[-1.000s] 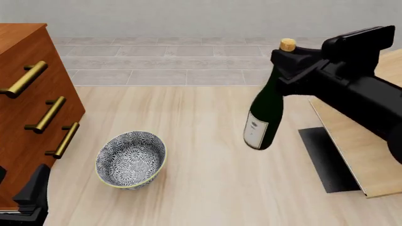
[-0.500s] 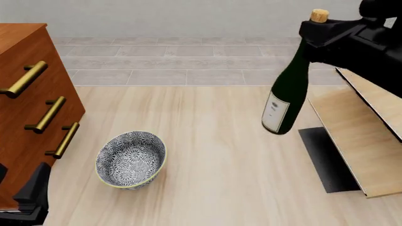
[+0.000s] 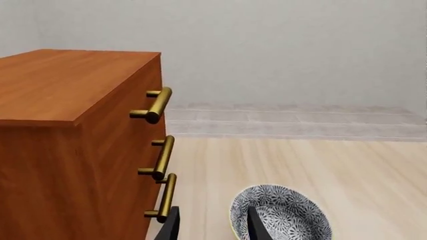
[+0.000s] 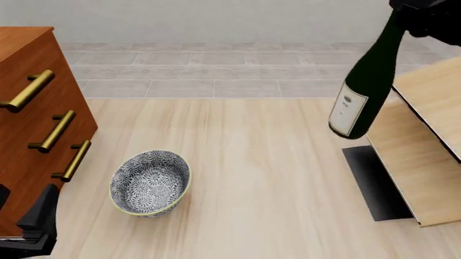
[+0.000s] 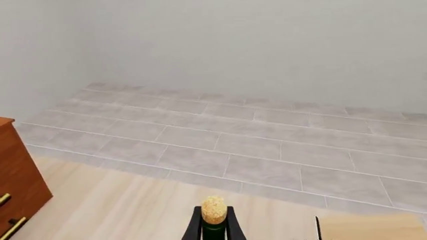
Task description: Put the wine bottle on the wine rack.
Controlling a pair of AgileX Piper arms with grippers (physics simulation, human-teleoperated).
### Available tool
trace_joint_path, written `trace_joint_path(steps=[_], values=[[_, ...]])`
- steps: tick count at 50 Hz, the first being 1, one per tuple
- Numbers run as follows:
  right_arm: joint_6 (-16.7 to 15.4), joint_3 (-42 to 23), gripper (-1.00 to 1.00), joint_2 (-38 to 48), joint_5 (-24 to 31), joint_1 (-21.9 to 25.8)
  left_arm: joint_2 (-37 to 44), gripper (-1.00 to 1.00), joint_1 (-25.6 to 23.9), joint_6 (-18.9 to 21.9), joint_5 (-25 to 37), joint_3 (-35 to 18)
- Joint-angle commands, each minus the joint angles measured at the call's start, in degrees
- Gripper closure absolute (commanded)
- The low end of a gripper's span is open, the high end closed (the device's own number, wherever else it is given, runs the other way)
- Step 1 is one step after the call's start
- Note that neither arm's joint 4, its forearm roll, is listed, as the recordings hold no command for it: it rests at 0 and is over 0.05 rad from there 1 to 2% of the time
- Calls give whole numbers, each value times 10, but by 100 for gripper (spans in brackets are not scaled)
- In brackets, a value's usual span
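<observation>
Front view: your right gripper point(image 4: 426, 15) is clamping the wine bottle point(image 4: 364, 89) by its neck, body hanging below it beside the wine rack point(image 4: 425, 156). Right wrist view: fingers are flanking the cork. Glass is heavy, slippery, breakable. Left gripper point(image 3: 212, 226) is idling, parted

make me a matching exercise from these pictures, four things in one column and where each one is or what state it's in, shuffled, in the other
Things:
1. wine bottle
2. bowl
3. cabinet
4. wine rack

Places or states:
A. stands at the table's left edge, brass handles facing right
B. held by its neck in the right gripper, lifted clear of the table
C. sits on the table near the cabinet, empty
D. stands at the table's right edge, pale slanted panels on a black base

Pairs: 1-B, 2-C, 3-A, 4-D
</observation>
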Motion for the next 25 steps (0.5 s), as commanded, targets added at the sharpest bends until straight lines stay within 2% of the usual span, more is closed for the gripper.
trace_joint_path(steps=[1, 25], values=[[0, -35, 100, -20, 37, -33, 0, -100, -2, 2, 0, 0], [-1, -70, 100, -66, 98, -105, -12, -100, -1, 8, 9, 0]])
